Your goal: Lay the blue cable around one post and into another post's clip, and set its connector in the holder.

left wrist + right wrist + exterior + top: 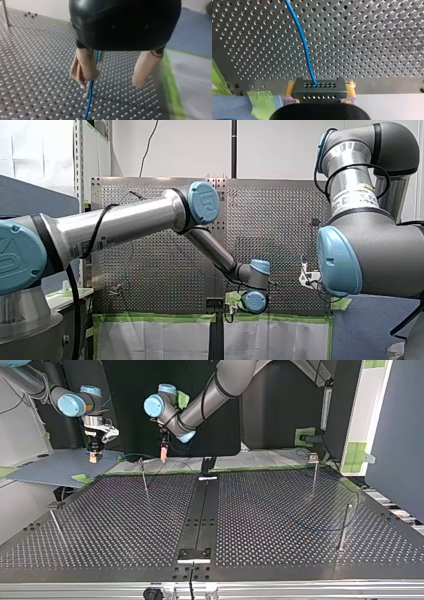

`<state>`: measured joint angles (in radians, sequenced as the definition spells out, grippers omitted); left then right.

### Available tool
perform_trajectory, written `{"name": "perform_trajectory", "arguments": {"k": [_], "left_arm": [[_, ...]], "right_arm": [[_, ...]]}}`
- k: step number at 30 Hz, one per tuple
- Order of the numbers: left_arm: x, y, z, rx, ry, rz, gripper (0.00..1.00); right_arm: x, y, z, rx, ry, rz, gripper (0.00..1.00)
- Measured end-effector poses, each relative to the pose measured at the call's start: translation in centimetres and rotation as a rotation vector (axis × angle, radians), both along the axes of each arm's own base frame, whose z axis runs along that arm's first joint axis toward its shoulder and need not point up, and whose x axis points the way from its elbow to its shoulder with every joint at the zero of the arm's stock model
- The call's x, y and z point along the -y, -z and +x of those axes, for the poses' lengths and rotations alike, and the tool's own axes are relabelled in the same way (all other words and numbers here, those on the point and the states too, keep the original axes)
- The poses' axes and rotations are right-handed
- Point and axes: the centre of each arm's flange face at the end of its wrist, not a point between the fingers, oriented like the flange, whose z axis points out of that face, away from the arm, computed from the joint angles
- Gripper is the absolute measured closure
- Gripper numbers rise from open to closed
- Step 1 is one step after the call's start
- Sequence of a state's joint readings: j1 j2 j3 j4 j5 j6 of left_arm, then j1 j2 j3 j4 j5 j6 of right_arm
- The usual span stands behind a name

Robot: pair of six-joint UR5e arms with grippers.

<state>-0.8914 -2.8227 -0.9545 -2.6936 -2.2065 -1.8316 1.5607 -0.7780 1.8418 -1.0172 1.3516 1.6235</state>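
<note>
Connector [319, 93]: a dark perforated block close under the right wrist camera, clamped across its sides. I judge it is held this way to keep the cable's end under control while the routing is done.
Blue cable [303, 42]: leaves the block's face and runs out over the perforated table [367, 37]. In the left wrist view it drops along the inner face of one beige pad [83, 65].
Right gripper [320, 84]: closed on the Connector, hanging at the table's far corner by the green tape [260, 103].
Left gripper [110, 82]: fingers spread wide and gripping nothing. The cable only brushes one pad, so the gripper is probably a loose guide that lets the cable slide.
Post [144, 477]: thin and upright, just beside the Left gripper in the top view. It is probably the one to wrap.
Clip post [313, 467]: well apart, at the top view's right. I can make out the cable there.
Dark bracket [195, 554]: at the table's near edge and empty. It may be the holder, but I cannot tell.
</note>
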Motion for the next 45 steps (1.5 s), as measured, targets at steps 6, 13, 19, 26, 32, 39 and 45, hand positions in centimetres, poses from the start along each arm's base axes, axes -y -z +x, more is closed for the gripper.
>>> {"name": "perform_trajectory", "arguments": {"k": [6, 13, 19, 26, 32, 39, 45], "left_arm": [[0.7, -1.9, 1.9, 0.036, -0.017, -0.043, 0.00], [0.6, -2.1, 2.6, 0.047, -0.022, -0.056, 0.00], [0.2, -1.9, 2.9, 0.044, -0.028, -0.053, 0.00], [0.5, -2.1, 2.9, 0.054, -0.013, -0.069, 0.00], [1.4, -2.4, 2.5, 0.084, 0.006, -0.098, 0.32], [1.5, -1.6, 1.8, 0.109, 0.031, -0.107, 1.00], [1.7, -1.0, 1.5, 0.125, 0.079, -0.125, 1.00]], "right_arm": [[0.0, 0.0, 0.0, 0.000, 0.000, 0.000, 1.00], [0.0, 0.0, 0.0, 0.000, 0.000, 0.000, 1.00], [0.1, 0.0, -0.2, 0.001, 0.003, 0.000, 1.00], [0.1, 0.0, -0.6, 0.002, 0.009, 0.001, 1.00], [0.3, 0.0, -1.0, 0.002, 0.015, -0.001, 1.00], [0.9, -0.3, -2.2, 0.011, 0.035, -0.012, 1.00], [1.6, -0.6, -3.1, 0.014, 0.049, -0.019, 1.00]]}}
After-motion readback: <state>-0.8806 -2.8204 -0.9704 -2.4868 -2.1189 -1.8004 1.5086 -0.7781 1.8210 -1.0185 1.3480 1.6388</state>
